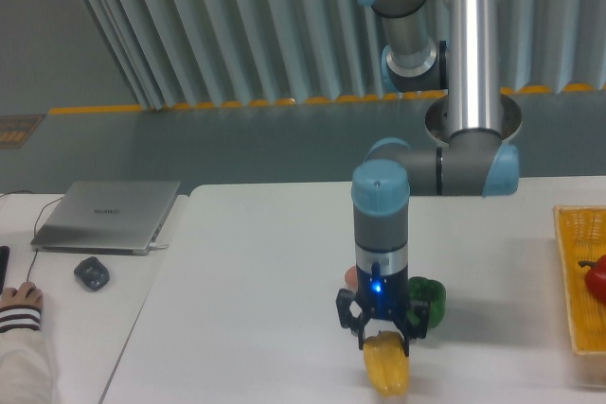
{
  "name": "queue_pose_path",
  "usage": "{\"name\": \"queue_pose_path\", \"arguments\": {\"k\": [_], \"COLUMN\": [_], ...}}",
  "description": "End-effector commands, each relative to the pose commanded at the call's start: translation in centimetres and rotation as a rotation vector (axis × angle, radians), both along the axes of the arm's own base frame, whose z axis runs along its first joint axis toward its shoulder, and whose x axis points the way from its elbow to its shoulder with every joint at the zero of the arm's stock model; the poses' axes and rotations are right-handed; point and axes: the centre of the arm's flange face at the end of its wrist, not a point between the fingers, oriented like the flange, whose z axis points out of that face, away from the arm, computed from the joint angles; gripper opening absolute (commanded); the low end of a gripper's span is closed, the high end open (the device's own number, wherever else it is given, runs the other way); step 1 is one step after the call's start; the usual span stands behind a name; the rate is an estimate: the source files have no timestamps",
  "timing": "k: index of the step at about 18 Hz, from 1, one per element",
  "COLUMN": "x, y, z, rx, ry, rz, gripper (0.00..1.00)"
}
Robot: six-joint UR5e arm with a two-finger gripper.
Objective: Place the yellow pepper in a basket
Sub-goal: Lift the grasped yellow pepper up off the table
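The yellow pepper [387, 369] is held in my gripper above the white table near the front edge, below the arm. My gripper [384, 338] points straight down onto its top end, with the fingers at both sides of the pepper. The green pepper [429, 297] sits just behind and to the right of the gripper. The yellow-orange mesh basket [578, 290] is at the right edge of the table, partly cut off, with a red pepper [597, 277] inside it.
A closed grey laptop [107, 216] and a small dark object [92, 273] lie on the left table. A person's hand and striped sleeve [19, 305] show at the far left edge. The arm's elbow [473, 163] hangs above the table's back.
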Motion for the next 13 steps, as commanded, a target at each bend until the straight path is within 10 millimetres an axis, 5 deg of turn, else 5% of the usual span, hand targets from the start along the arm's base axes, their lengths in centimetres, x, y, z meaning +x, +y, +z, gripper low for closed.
{"name": "queue_pose_path", "arguments": {"k": [6,13], "x": [-0.9,-4.1], "y": [-2.0,-7.8], "z": [2.6,4.7], "rx": [-0.020,-0.067], "ry": [-0.004,-0.004], "rz": [-0.107,-0.376], "gripper": [0.51,0.51]}}
